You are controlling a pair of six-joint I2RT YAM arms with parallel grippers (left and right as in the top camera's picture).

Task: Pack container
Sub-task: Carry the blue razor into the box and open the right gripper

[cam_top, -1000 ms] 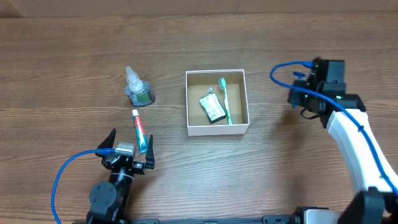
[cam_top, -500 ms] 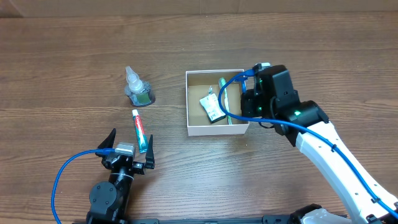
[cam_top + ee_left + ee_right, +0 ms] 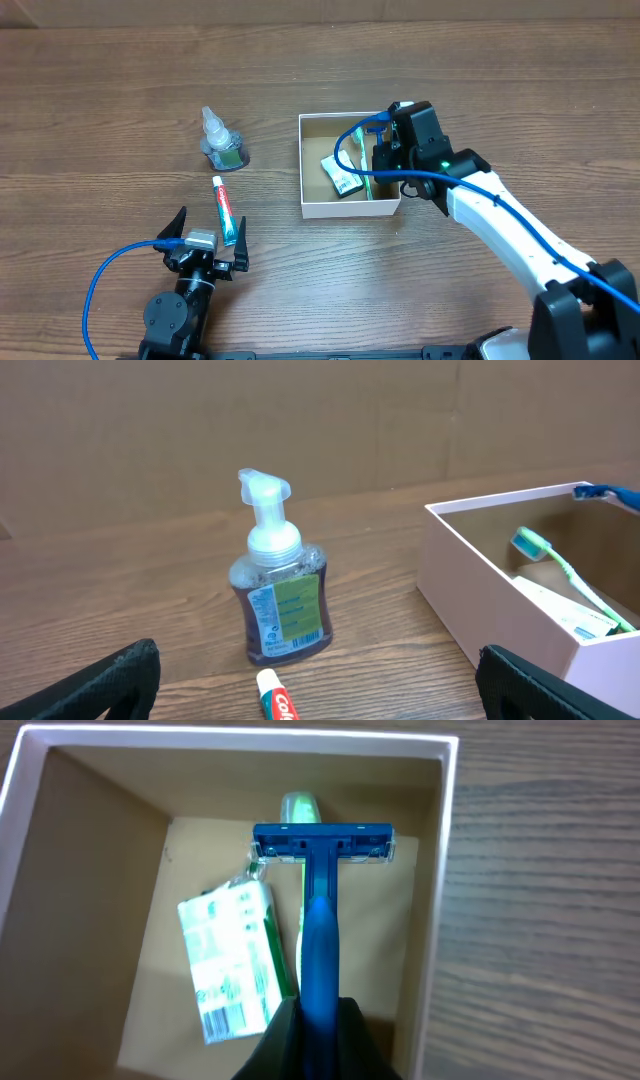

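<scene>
The right claw (image 3: 320, 1012) is clenched on the handle of a blue razor (image 3: 322, 900). It holds the razor over the container (image 3: 340, 209), which sits in the middle of the surface (image 3: 120, 80).

I think the job now is to put the razor in. To do it well, the claw should go down low inside the walls and then let go, so the razor does not bounce out. It should keep away from the white rim and lay the razor flat on or next to the toothbrush (image 3: 298, 805).

The left claw (image 3: 210, 220) is wide open and holds nothing. It waits near the toothpaste (image 3: 224, 210).

I count one container, one razor, one toothbrush and one small packet (image 3: 228, 960) inside. Outside there is one toothpaste and one soap bottle (image 3: 280, 600). There are two claws.
</scene>
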